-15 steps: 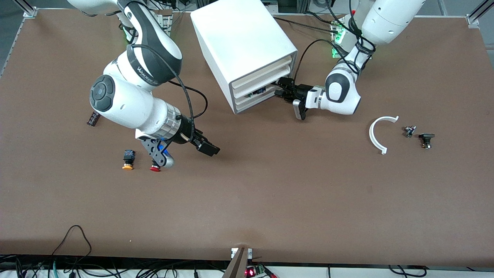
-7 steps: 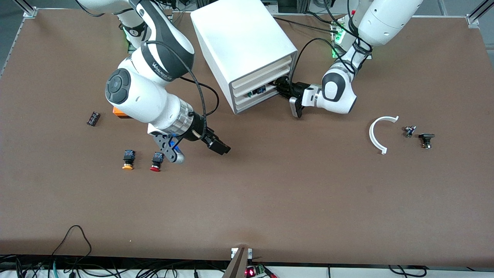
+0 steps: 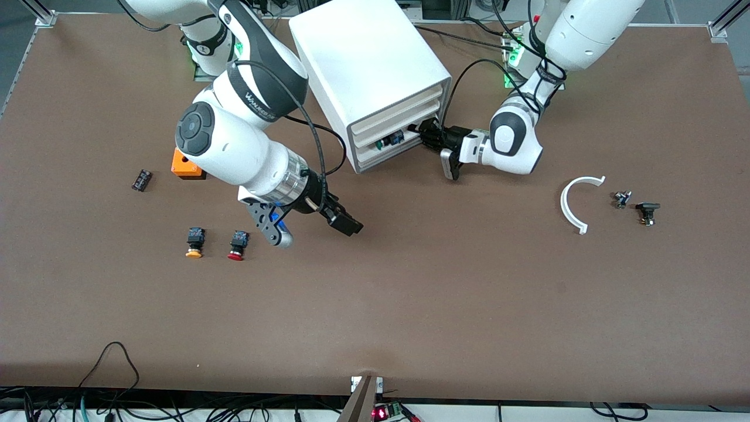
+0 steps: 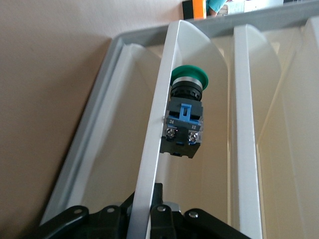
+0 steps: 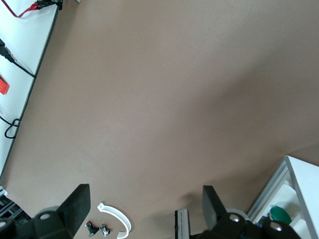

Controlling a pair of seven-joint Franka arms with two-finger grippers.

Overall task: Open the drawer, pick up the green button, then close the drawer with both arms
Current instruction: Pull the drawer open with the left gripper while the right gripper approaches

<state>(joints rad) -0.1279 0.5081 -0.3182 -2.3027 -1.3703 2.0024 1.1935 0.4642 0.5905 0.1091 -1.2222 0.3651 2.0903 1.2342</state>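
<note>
Button (image 3: pixel 390 140) visible in front view inside partly open drawer (image 3: pixel 389 142) of white cabinet (image 3: pixel 369 70); left gripper (image 3: pixel 426 130) at drawer's front edge, fingers closed on it. Right gripper (image 3: pixel 343 221) over bare table (image 3: pixel 410 293), jaws spread. Left wrist view: green-capped button (image 4: pixel 183 119) lying in drawer (image 4: pixel 149 149) beside cream front. Right wrist view: fingers (image 5: pixel 75 204) wide apart, empty.

Brown table (image 3: pixel 445 305), black cables (image 3: pixel 111 375) along its near edge
</note>
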